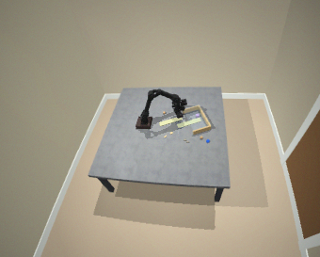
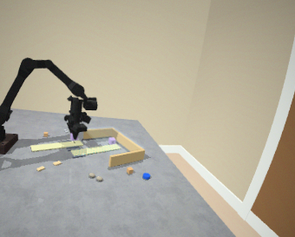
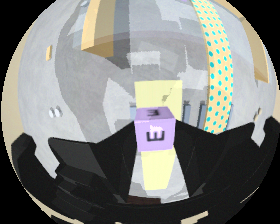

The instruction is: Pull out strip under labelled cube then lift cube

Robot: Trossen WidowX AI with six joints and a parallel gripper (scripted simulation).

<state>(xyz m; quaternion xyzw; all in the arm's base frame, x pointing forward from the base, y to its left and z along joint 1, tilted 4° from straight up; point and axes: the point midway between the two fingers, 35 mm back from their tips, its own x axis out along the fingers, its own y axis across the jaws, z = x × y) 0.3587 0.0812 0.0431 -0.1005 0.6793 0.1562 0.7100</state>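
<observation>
A purple cube [image 2: 72,137] [image 3: 155,140] marked with a dark E is between the fingers of my gripper [image 1: 179,116] [image 2: 75,137] [image 3: 153,123], which is shut on it. The cube appears a little above a plain pale yellow strip [image 1: 165,123] [image 2: 46,147] [image 3: 158,175], which lies on the table and runs beneath it. A second strip [image 1: 194,122] [image 2: 95,150] [image 3: 219,75], yellow with cyan dots in the wrist view, lies beside it, partly inside the wooden walls. A second purple cube [image 1: 197,115] [image 2: 112,141] sits near the dotted strip's far side; its letter is not readable.
Low wooden walls [image 1: 206,119] [image 2: 127,157] [image 3: 98,30] stand around the far part of the strips. On the grey table [image 1: 149,158] [image 2: 42,200] lie a blue piece [image 1: 208,141] [image 2: 146,176], an orange cube [image 1: 201,137] [image 2: 129,170] and several small pieces.
</observation>
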